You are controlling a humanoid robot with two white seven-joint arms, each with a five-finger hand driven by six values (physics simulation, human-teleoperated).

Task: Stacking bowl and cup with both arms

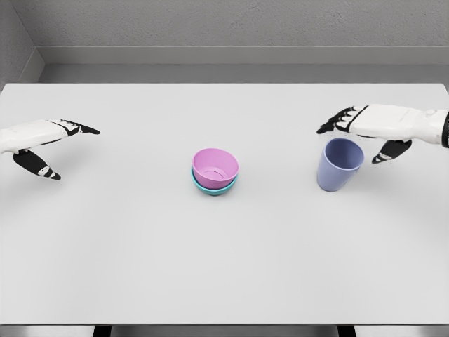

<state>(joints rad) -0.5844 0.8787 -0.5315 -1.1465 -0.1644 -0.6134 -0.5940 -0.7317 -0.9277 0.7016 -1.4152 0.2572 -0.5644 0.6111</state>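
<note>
Bowls sat nested near the middle of the pale grey tabletop [140,267]: a pink bowl [216,167] rested inside a teal bowl [213,187], of which only the lower rim showed beneath the pink one. The pink bowl tilted slightly, its opening facing up and a little toward the camera.

To the right of the bowls, well apart from them, stood a blue-violet cup [339,164], upright with its mouth open to the top. The right robot hand [358,126] hovered just above and behind the cup's rim, its arm coming in from the right edge. Its fingers [335,125] were stretched out flat toward the left, and its dark thumb [390,150] hung down just beside the cup's right side; the hand was open and gripped nothing. Whether the thumb touched the cup could not be told.

The left robot hand [49,137] was at the far left edge, well apart from the bowls, also open and empty, with its fingers pointing right and its thumb [36,165] angled down toward the tabletop.

A grey wall [224,28] rose behind the tabletop.
</note>
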